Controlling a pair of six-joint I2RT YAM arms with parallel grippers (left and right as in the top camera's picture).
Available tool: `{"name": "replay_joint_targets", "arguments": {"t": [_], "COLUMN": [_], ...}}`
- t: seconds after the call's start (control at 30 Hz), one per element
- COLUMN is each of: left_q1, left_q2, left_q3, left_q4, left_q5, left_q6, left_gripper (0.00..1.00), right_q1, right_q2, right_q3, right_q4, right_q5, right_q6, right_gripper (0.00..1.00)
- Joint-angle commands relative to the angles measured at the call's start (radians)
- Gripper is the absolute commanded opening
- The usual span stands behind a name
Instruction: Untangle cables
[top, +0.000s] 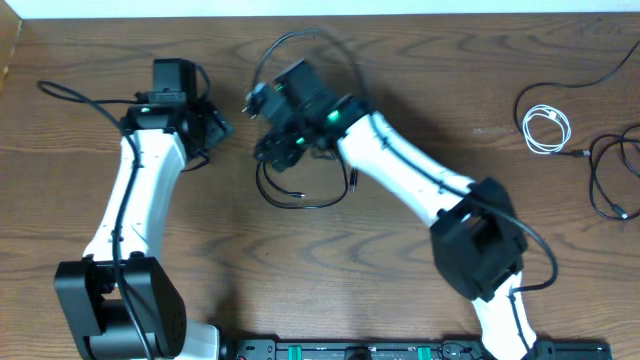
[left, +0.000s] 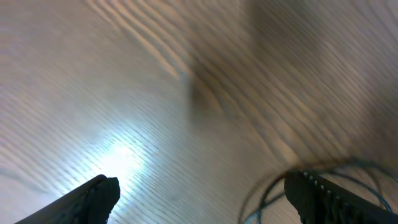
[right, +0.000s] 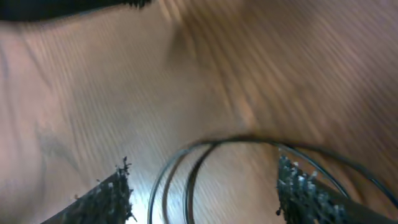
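Observation:
One black cable (top: 303, 203) lies in loose loops on the wooden table at the centre, just below my right gripper (top: 270, 148). In the right wrist view its loops (right: 189, 171) run between the spread fingers of my right gripper (right: 208, 196), which is open and holds nothing. My left gripper (top: 217, 130) is open and empty, just left of the right one. In the left wrist view my left gripper (left: 205, 199) hangs over bare wood, with black cable loops (left: 270, 193) by its right finger. The white cable (top: 547, 130) lies coiled at the right. A second black cable (top: 608, 175) lies at the far right.
A thin black wire (top: 590, 78) runs off the upper right edge. The arms' own thick wires (top: 70, 95) (top: 300, 35) arc over the left arm and the right wrist. A black rail (top: 400, 350) lines the front edge.

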Motion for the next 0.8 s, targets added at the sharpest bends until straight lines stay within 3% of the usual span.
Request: {"name": "replay_joint_targets", "arguments": {"t": [0.0, 0.2, 0.5, 0.6, 0.7, 0.77], "left_q1": [0.063, 0.111, 0.111, 0.111, 0.111, 0.111], "left_q2": [0.027, 0.063, 0.097, 0.097, 0.097, 0.097], "left_q3": [-0.018, -0.049, -0.051, -0.051, -0.051, -0.051], "left_q4": [-0.007, -0.011, -0.011, -0.011, -0.014, -0.014], "left_q5": [-0.03, -0.027, -0.004, -0.004, -0.005, -0.005], "left_q6": [-0.01, -0.01, -0.01, -0.005, -0.003, -0.003], "left_gripper": [0.92, 0.92, 0.92, 0.92, 0.92, 0.92], "right_q1": [0.06, 0.116, 0.116, 0.117, 0.116, 0.114], "right_q2": [0.06, 0.113, 0.211, 0.212, 0.214, 0.218], "right_q3": [0.004, 0.004, 0.004, 0.004, 0.004, 0.004], "right_q4": [0.024, 0.047, 0.091, 0.087, 0.079, 0.076], "right_q5": [0.142, 0.221, 0.241, 0.254, 0.254, 0.255], "right_q6": [-0.011, -0.011, -0.01, -0.006, -0.006, -0.006], "right_gripper": [0.67, 0.51, 0.51, 0.4, 0.4, 0.34]}}
